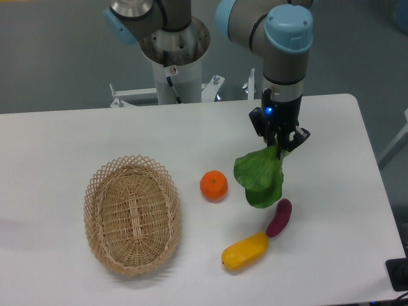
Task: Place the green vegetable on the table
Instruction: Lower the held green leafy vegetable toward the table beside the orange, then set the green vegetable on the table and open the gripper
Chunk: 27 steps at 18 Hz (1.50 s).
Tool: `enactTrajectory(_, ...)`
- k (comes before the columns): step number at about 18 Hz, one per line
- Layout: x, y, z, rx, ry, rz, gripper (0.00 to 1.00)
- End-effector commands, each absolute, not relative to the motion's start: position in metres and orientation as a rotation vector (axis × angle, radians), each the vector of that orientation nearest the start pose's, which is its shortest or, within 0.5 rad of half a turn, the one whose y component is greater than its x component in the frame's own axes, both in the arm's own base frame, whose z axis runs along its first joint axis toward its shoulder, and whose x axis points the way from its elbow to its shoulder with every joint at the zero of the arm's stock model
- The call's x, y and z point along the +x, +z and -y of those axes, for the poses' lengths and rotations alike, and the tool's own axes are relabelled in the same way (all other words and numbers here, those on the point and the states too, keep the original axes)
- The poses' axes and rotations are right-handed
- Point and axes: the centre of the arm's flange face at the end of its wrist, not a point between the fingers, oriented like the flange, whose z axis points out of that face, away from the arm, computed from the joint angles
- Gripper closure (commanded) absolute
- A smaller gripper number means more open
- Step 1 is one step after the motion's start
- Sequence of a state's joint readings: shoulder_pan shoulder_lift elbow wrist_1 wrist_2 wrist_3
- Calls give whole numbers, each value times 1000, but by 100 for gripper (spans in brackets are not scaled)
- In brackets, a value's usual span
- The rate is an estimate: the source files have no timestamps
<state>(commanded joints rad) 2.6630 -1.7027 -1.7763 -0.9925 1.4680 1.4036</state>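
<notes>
The green vegetable (pixel 259 176) is a floppy bright-green leaf bunch hanging from my gripper (pixel 278 145) over the white table (pixel 64 140), right of centre. The gripper is shut on its stalk end, which is mostly hidden between the fingers. The leaves droop down and to the left. Their lower tip is close to the purple piece in the picture; I cannot tell whether it touches the table.
An orange (pixel 213 185) lies left of the leaves. A purple eggplant-like piece (pixel 279 217) and a yellow oblong fruit (pixel 245 251) lie below them. A woven wicker basket (pixel 132 214) stands at the left. The arm's base (pixel 174 51) stands behind the table.
</notes>
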Motion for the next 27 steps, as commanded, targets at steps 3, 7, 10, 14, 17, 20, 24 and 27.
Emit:
enactTrajectory(3, -416, 376, -380, -2916, 281, -481, 70)
enactTrajectory(7, -413, 366, -375, -2928, 262, -487, 70)
enactTrajectory(10, -410, 359, -373, -2930, 250, -548, 70)
enactTrajectory(14, -401, 335, -362, -2920, 203, -712, 70)
enactTrajectory(17, -407, 319, -346, -2901, 215, -819, 70)
enactTrajectory(20, -417, 309, -330, -2890, 194, -901, 70)
enactTrajectory(24, -438, 287, -306, -2870, 147, -1009, 70)
enactTrajectory(27, -455, 272, -281, -2855, 139, -1073, 70)
